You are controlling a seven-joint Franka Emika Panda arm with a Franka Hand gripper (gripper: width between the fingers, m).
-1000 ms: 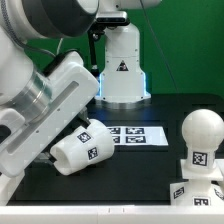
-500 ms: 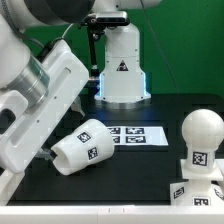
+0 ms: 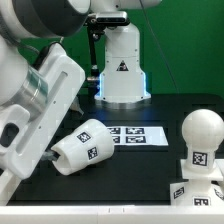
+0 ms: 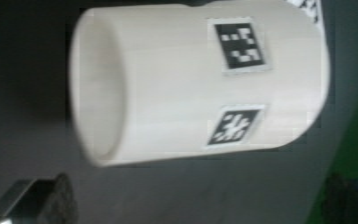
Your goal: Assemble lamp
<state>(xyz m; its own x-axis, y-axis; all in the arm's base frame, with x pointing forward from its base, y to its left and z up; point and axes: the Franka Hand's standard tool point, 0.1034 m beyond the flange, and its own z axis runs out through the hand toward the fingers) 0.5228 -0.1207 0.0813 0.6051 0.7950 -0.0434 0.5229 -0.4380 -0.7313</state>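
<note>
The white tapered shade (image 3: 84, 145) lies on its side on the black table, left of centre in the exterior view, with square tags on its wall. It fills the wrist view (image 4: 194, 85). My gripper (image 4: 197, 200) is open and empty, and its two dark fingers (image 4: 34, 200) stand wide apart, clear of the shade's wall. In the exterior view the gripper is in plain view, just left of the shade. The round-headed bulb (image 3: 203, 135) stands upright at the exterior view's right. The angular base (image 3: 190, 192) is just below it; I cannot tell whether they are joined.
The marker board (image 3: 135, 134) lies flat behind the shade. The white robot pedestal (image 3: 123, 65) with a triangle sticker stands at the back centre. My bulky white arm (image 3: 40, 100) fills the exterior view's left. A green backdrop is behind.
My gripper has turned a little, its fingers staying almost in place. The shade, bulb and base have not moved.
</note>
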